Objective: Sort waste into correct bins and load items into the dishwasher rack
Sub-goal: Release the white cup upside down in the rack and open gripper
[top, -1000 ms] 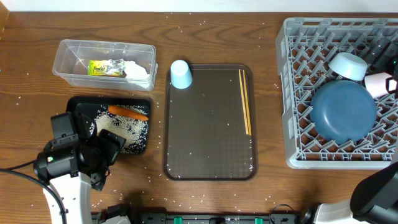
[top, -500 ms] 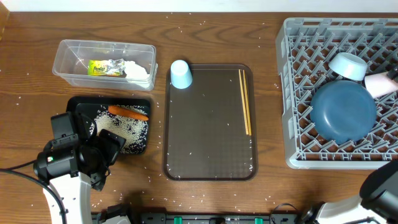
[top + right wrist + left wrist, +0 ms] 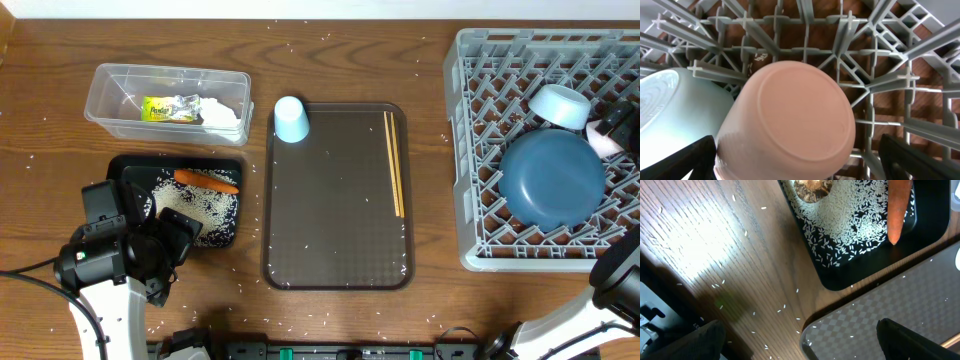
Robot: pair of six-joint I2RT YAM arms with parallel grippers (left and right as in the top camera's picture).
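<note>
Left gripper (image 3: 799, 345) hovered at the table's (image 3: 60, 40) 8 o'clock, fingers (image 3: 687, 340) spread wide, right over the near corner of the black tray (image 3: 150, 163). In that tray was a bed of rice (image 3: 195, 207), with the carrot (image 3: 206, 181) lying across its 12 o'clock side. The wrist view showed the brown lump (image 3: 812, 187) sitting on the grains.

Up at 10 o'clock stood the clear tub (image 3: 100, 95), with the snack wrapper (image 3: 168, 108) and the crumpled napkin (image 3: 225, 113) side by side inside it. Dead centre lay the brown serving tray (image 3: 330, 220). The light blue cup (image 3: 291, 119) stood on its 11 o'clock corner, and the chopsticks (image 3: 394, 177) lay together along its 3 o'clock edge.

Over at 3 o'clock, the rack (image 3: 470, 150) held the blue plate (image 3: 553, 178). The white bowl (image 3: 559, 106) sat at the plate's 12 o'clock and the pink cup (image 3: 603, 136) at its 2 o'clock, just beside the bowl.

Right gripper (image 3: 800, 167) hung directly over that cup, which showed its base to the wrist camera. The jaws stood wide apart, one finger on each side, and the finger (image 3: 920, 160) away from the bowl was plainly off it. Stray grains dotted the wood all around.
</note>
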